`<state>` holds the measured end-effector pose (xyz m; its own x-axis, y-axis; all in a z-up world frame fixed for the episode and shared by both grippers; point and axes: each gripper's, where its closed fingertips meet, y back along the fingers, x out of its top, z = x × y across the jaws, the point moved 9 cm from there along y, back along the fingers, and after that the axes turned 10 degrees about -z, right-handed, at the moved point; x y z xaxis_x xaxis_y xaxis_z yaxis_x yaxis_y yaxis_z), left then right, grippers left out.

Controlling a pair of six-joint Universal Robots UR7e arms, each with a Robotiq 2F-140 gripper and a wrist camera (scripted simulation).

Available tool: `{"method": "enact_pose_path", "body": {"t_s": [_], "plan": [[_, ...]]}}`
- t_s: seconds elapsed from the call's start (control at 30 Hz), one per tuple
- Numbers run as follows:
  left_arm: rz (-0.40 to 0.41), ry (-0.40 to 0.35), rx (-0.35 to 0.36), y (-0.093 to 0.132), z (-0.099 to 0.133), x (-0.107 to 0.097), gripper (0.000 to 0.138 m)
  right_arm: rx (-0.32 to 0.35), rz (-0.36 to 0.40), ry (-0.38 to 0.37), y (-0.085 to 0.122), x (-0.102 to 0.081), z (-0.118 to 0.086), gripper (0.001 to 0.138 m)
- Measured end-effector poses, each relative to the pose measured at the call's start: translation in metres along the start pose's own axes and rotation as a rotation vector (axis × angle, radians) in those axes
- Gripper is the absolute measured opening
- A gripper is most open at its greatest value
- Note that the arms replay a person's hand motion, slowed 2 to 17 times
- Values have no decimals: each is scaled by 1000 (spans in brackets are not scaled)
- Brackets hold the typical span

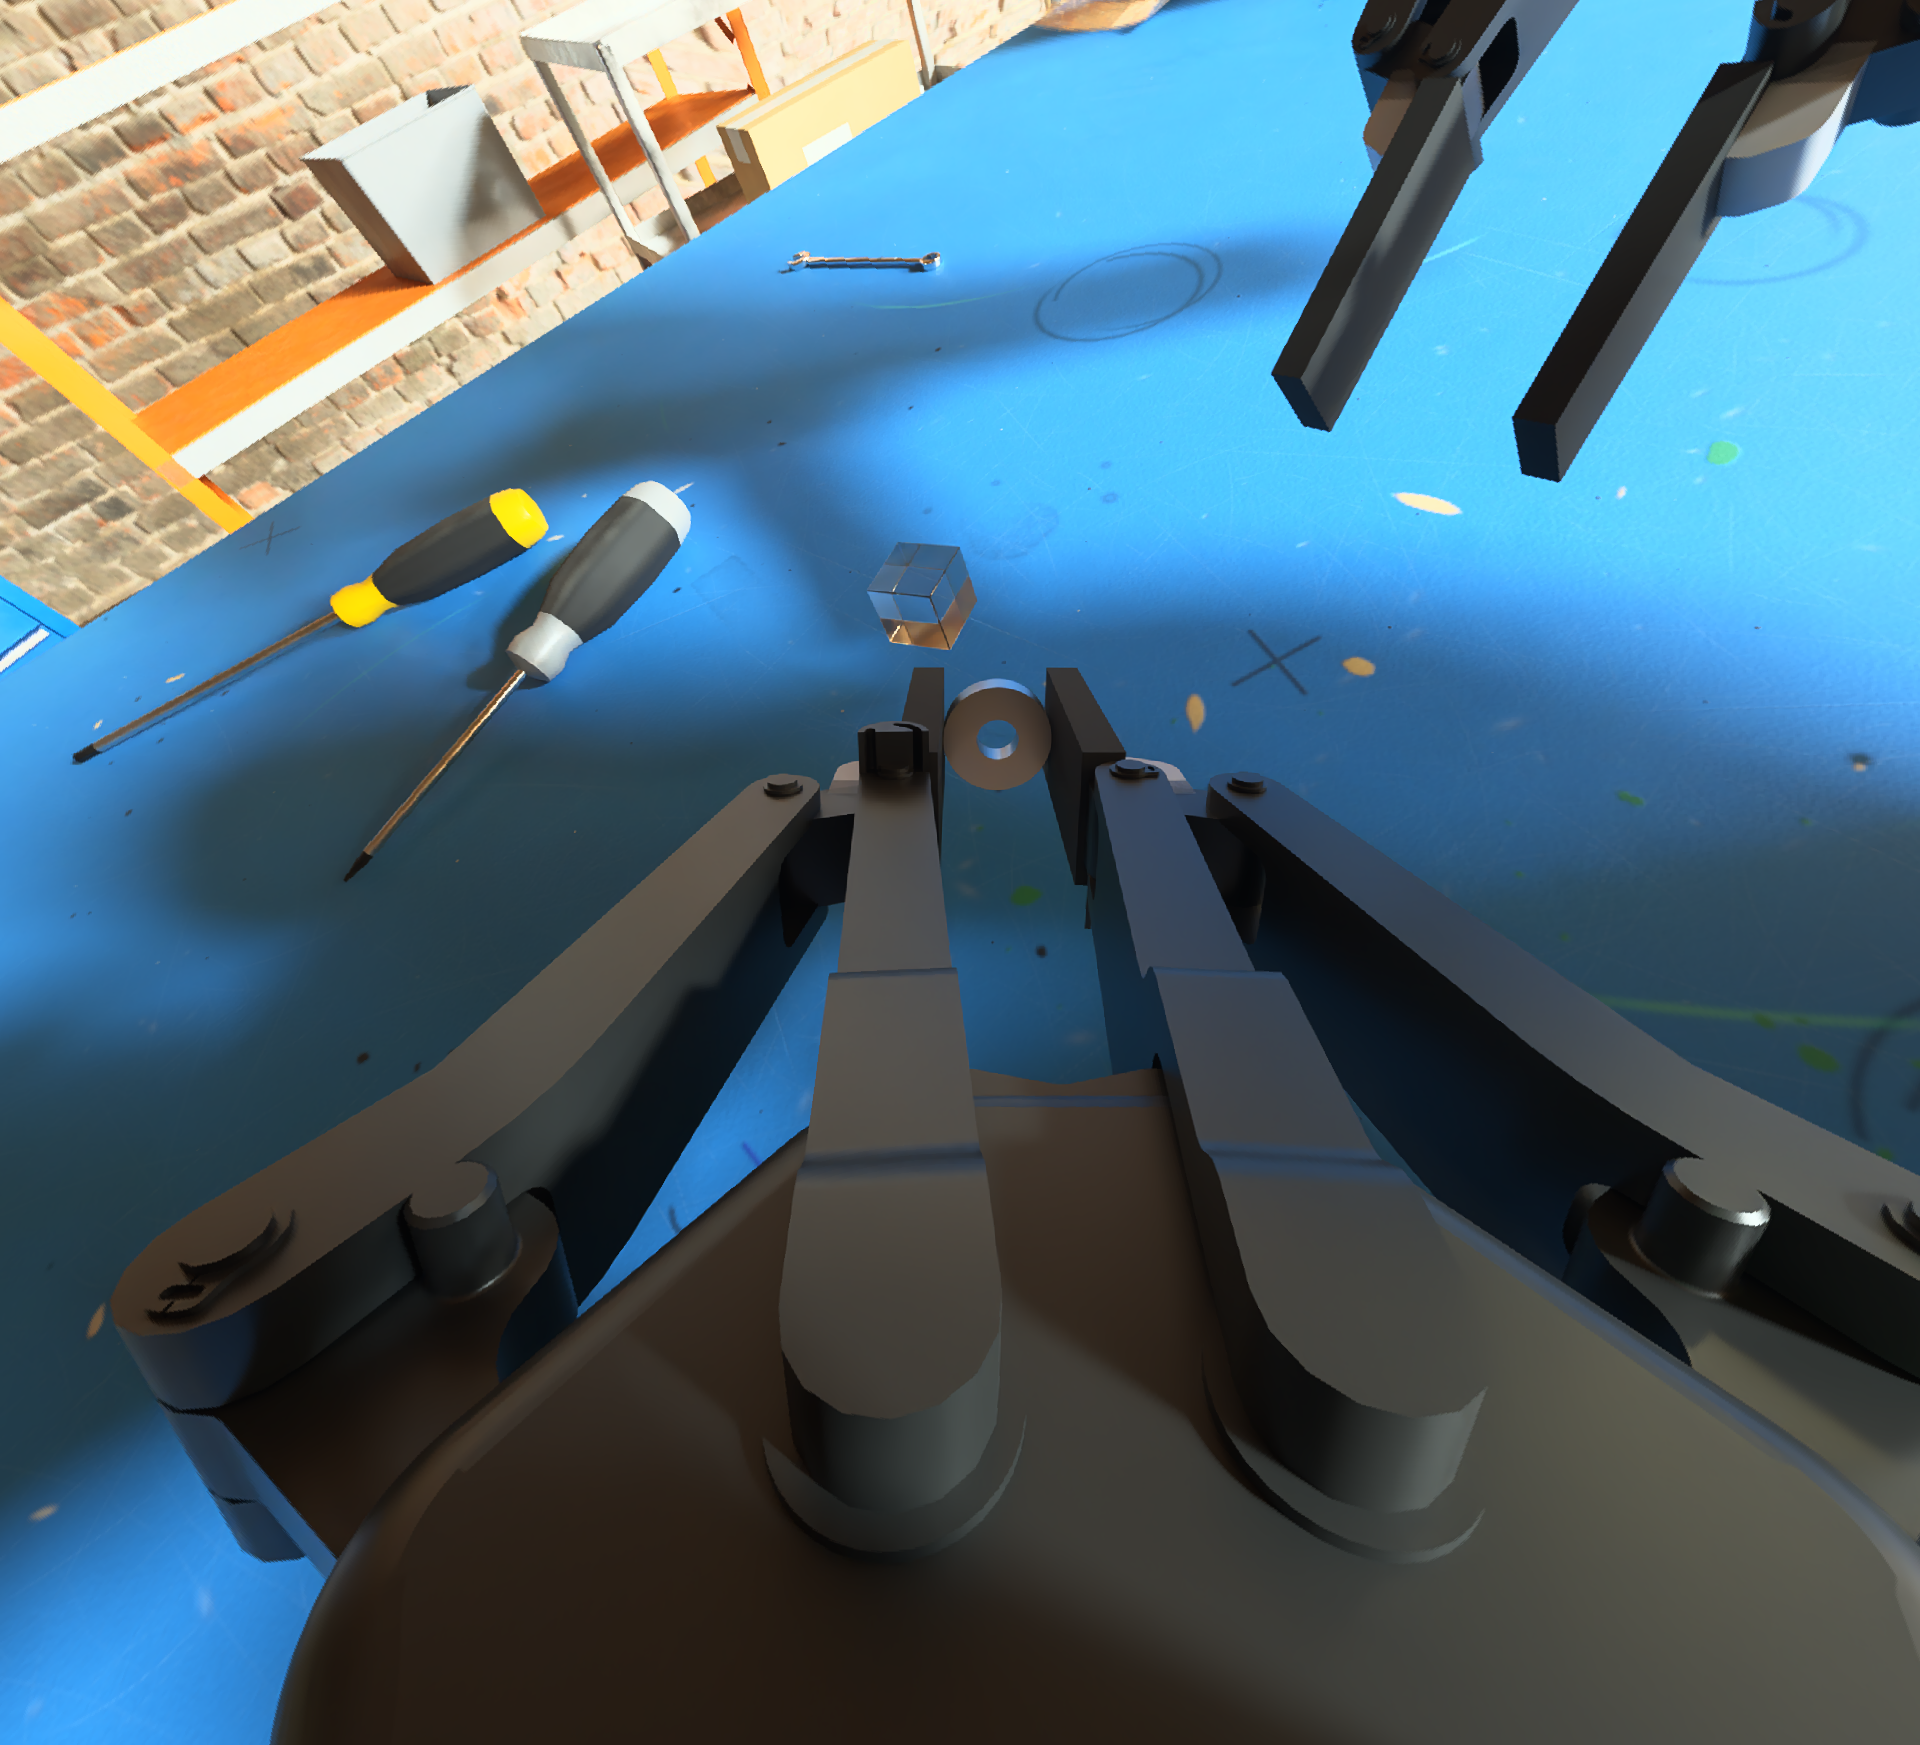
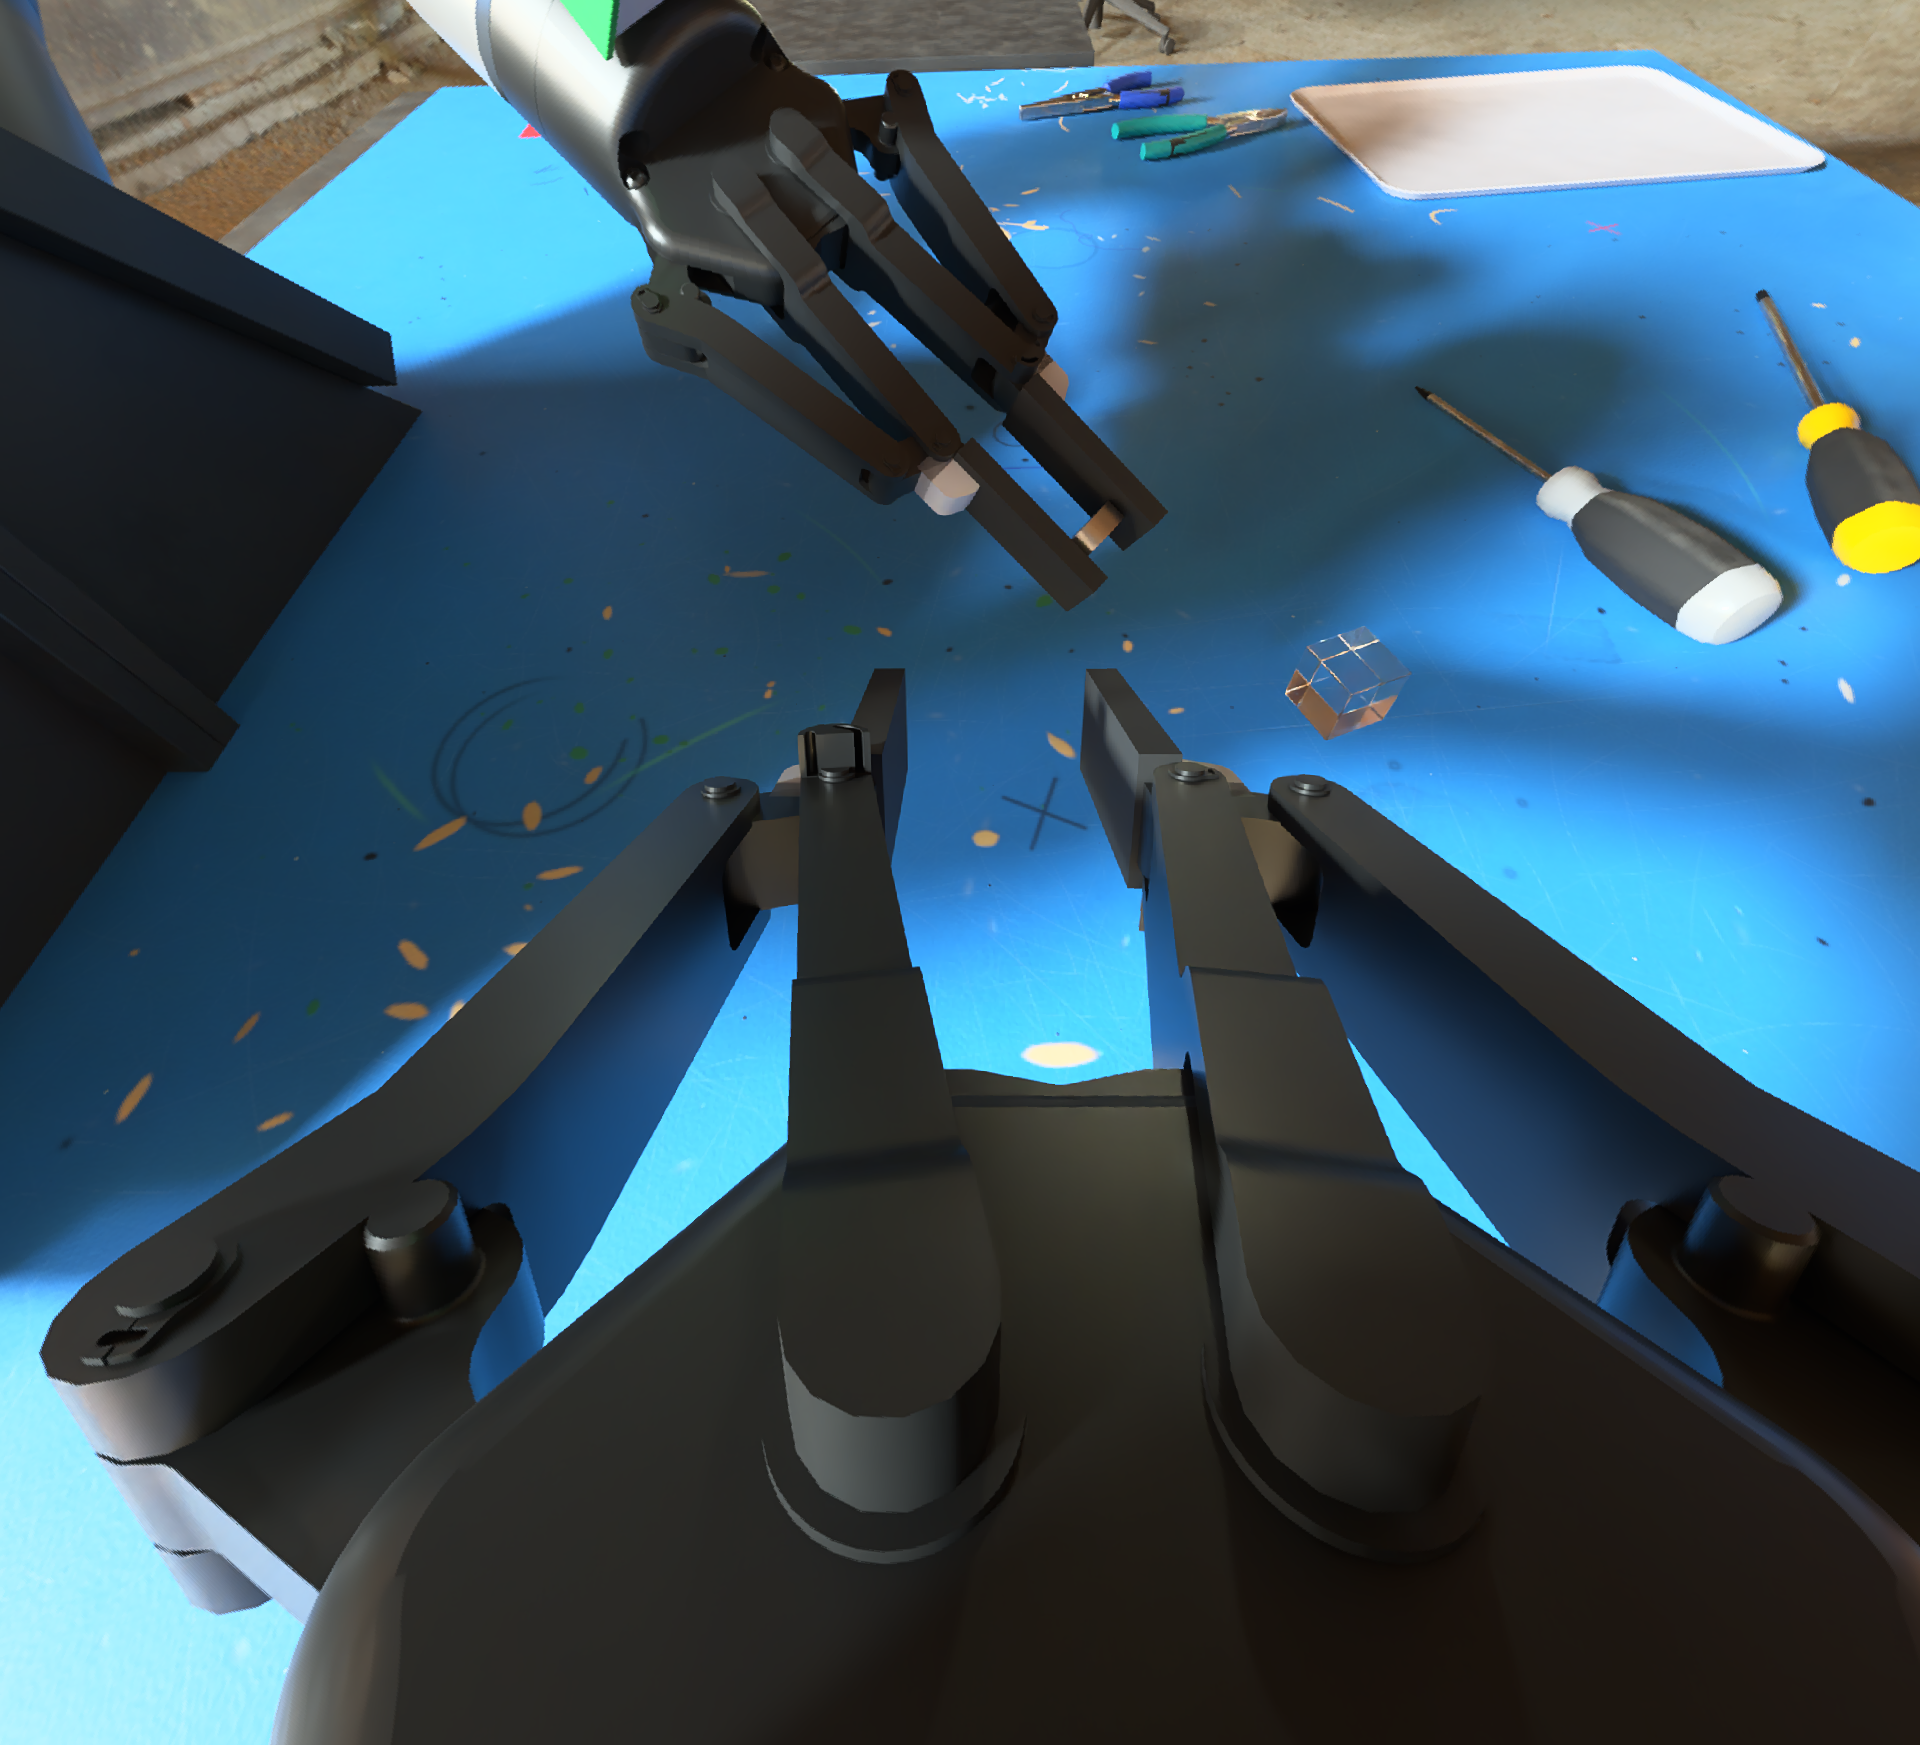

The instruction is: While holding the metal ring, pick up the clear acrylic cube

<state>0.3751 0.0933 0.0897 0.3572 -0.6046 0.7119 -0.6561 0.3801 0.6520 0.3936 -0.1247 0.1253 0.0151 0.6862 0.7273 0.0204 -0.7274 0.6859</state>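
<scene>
Gripping the metal ring (image 1: 996, 735) in our left gripper (image 1: 995, 729), we next swing the empty, part-open right gripper (image 2: 992, 708) toward two o'clock over the clear acrylic cube (image 2: 1347, 683).

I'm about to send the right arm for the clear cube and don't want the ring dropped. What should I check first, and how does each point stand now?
1. Metal ring held in the left gripper: ok, it sits between the fingertips, off the table.
2. Right gripper open and empty: ok.
3. Acrylic cube free on the blue table: ok, nothing touches it.
4. Right gripper lined up on the cube: not ok, the cube lies off to one side of the fingers.
5. Grey-handled screwdriver clear of the cube: ok, apart from it.
6. Room between the two grippers: cannot tell, they look close.
</scene>
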Motion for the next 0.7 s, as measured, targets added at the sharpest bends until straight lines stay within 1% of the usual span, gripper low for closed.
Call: {"method": "enact_pose_path", "body": {"t_s": [0.7], "plan": [[0, -2, 1, 0, 0, 0, 26, -32, 1, -19, -1, 1, -2, 41]]}}
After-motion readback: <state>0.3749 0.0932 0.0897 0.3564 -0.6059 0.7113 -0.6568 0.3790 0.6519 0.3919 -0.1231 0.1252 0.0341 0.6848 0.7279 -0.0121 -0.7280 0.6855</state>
